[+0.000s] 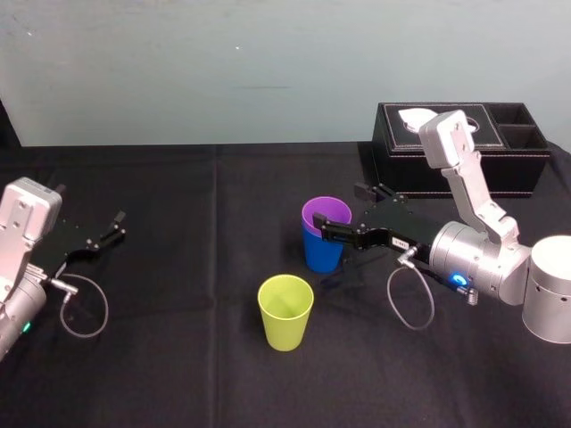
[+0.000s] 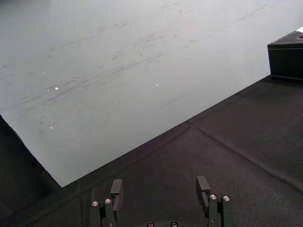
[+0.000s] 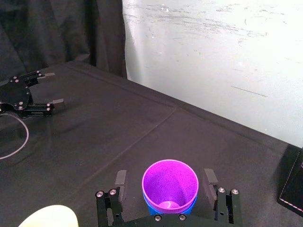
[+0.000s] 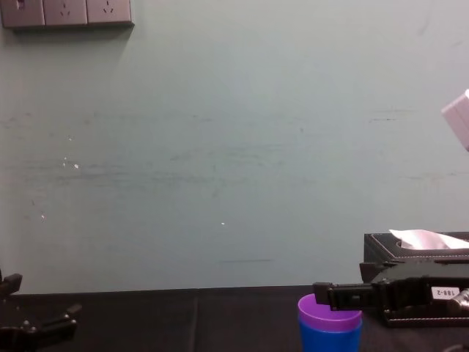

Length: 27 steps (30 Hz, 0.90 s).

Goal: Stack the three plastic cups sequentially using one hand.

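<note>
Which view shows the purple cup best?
The right wrist view: it looks into the purple cup, nested in the blue cup, between the right gripper's open fingers. The head view shows it obliquely; the chest view, its rim sideways.

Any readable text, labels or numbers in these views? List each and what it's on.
"188-2": white label on the right tool, read in the chest view; the digits are slightly soft.
Same label in the head view: too small to read.
Purple cup, blue cup, yellow-green cup, black tissue box: no markings seen.
</note>
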{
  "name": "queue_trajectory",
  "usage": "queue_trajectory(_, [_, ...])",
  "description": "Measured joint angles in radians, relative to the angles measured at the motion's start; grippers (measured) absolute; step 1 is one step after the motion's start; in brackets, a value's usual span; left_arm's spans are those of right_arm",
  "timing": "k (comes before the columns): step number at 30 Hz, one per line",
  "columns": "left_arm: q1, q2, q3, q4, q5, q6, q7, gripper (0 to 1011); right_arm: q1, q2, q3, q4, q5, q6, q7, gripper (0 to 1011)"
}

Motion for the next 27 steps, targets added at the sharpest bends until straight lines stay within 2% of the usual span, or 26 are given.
queue_trajectory(8, [0.0,0.0,0.0,0.0,0.0,0.0,0.0,1010,0.0,0.0,0.0,0.0,0.001,0.0,-0.001,1004])
queue_trajectory(14, [0.0,0.0,0.0,0.0,0.0,0.0,0.0,1010,-0.024,0.013,0.022,-0.03,0.011,-0.004,-0.001,1004])
queue_trajectory(22, [0.0,0.0,0.0,0.0,0.0,0.0,0.0,1010,-0.089,0.068,0.062,-0.116,0.048,-0.011,0.018,1004])
queue_trajectory(27, [0.0,0.0,0.0,0.0,0.0,0.0,0.0,1010,-0.144,0.124,0.084,-0.172,0.081,-0.011,0.042,1004])
